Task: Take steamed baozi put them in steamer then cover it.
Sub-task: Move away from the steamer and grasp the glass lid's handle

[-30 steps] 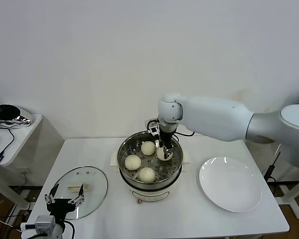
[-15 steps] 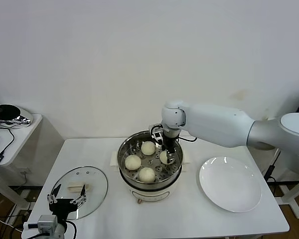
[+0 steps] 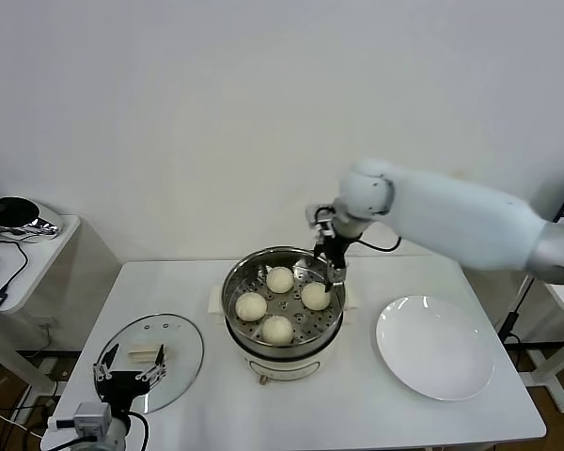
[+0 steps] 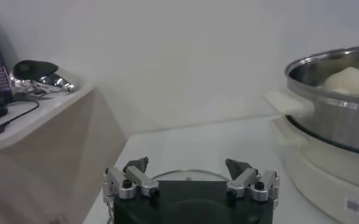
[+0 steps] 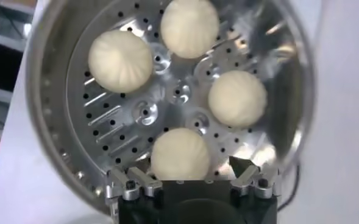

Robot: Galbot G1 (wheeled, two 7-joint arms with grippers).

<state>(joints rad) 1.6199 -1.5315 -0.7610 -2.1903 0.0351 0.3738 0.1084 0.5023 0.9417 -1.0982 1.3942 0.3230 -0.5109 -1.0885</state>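
Observation:
The steamer (image 3: 228,303) stands mid-table with several cream-white baozi on its perforated tray, one (image 3: 315,296) at the right side. My right gripper (image 3: 332,273) hangs open just above that bun, near the pot's far right rim, holding nothing. The right wrist view looks straight down into the steamer (image 5: 51,91), and the nearest baozi (image 5: 180,153) lies below the open right gripper (image 5: 185,170). The glass cover (image 3: 174,340) lies flat on the table at the front left. My left gripper (image 3: 127,374) is open, raised above the cover's near edge. From the left wrist, the open left gripper (image 4: 187,164) faces the cover's rim (image 4: 188,175).
A bare white plate (image 3: 435,346) lies on the table right of the steamer. A low side table (image 3: 23,240) with a dark appliance stands off to the left. The steamer's wall (image 4: 331,115) rises on one side of the left wrist view.
The right gripper opened and let the baozi go onto the tray's right side, then rose and drew back toward the far right rim. The left arm barely moved.

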